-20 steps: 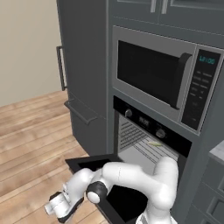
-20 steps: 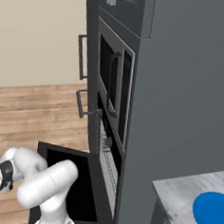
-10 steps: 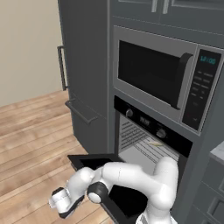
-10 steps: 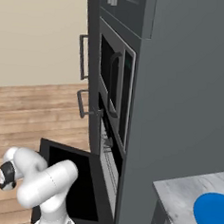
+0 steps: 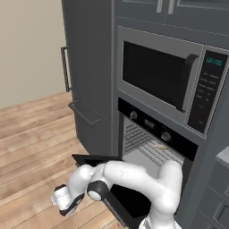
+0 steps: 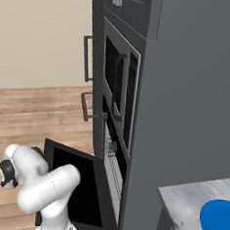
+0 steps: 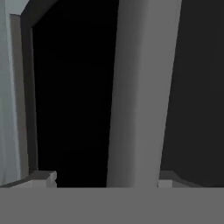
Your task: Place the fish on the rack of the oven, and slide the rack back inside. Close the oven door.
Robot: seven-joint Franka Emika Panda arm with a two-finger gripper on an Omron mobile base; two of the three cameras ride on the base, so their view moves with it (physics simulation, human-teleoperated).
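We see the oven [image 5: 156,134] with its cavity open and the oven door [image 5: 120,201] tilted partly up from flat in front of it, its black inner face turned up. Inside the cavity the rack [image 5: 154,154] sits on its rails, pushed in rather than drawn out over the door. On the rack lies the fish [image 5: 159,146], a small pale yellowish sliver near the upper middle of the opening, below the knob panel.

Our arm curls down from the lower right of the left base view, and the gripper [image 5: 67,209] hangs low at the door's outer edge, just over the wooden floor [image 5: 31,147]. In the hand view a broad grey bar, the door handle [image 7: 140,92], runs up the middle between the two finger tips, which stand wide apart on either side of it; we cannot tell whether they touch it.

Above the oven sits the microwave [image 5: 165,80]. In the right base view the door [image 6: 77,187] shows as a dark slab slanting out from the cabinet, and a blue plate [image 6: 218,227] rests on the marbled counter [image 6: 183,200] at the lower right.
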